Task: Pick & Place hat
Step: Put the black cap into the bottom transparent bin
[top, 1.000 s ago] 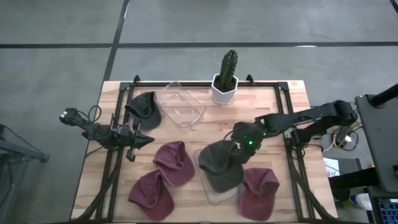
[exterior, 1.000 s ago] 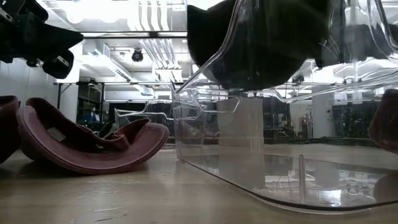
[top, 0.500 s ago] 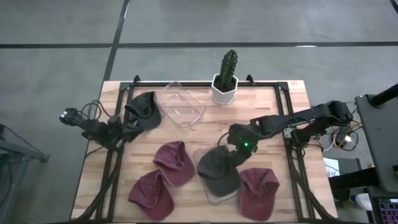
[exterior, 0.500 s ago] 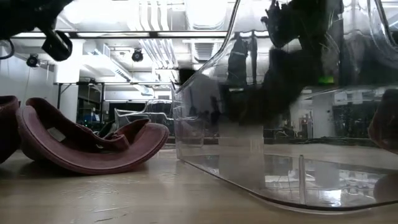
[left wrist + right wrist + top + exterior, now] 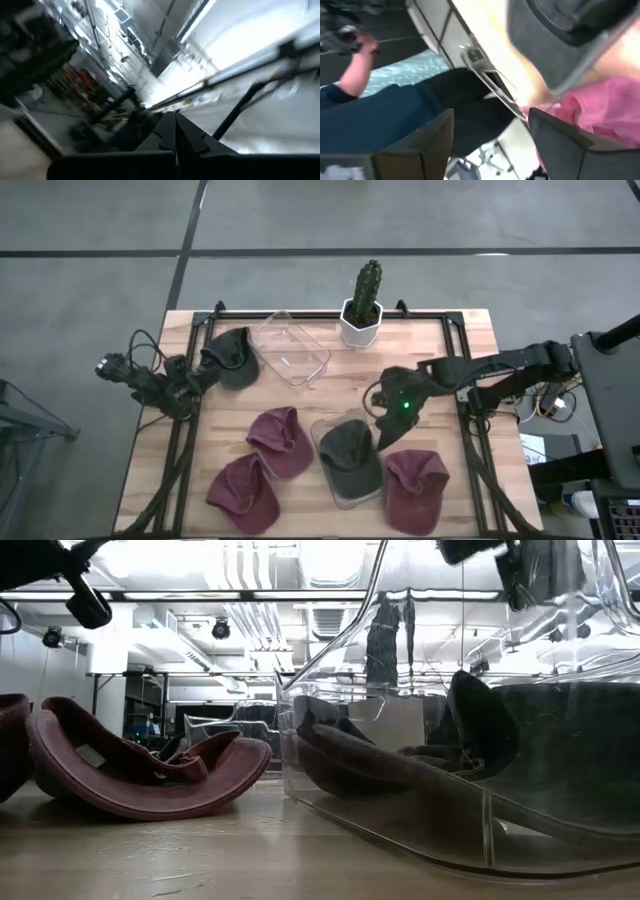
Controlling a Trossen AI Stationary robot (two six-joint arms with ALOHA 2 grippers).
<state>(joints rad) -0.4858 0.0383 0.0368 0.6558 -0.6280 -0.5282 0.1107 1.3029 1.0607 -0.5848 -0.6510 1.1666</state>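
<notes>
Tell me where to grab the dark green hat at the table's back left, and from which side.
Grip the dark green hat at its brim edge, probably coming from above. It lies low on the table beside the empty clear bin, and a thin edge likely suits two fingers better than the soft crown. The left gripper is nearest.

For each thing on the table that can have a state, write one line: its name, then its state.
Dark hat: lying inside the near clear bin.
Far clear bin: holds nothing.
Second dark hat: on the table.
Three maroon hats: on the table.
Right gripper: jaws open, released.
Left gripper: jaws shut.
</notes>
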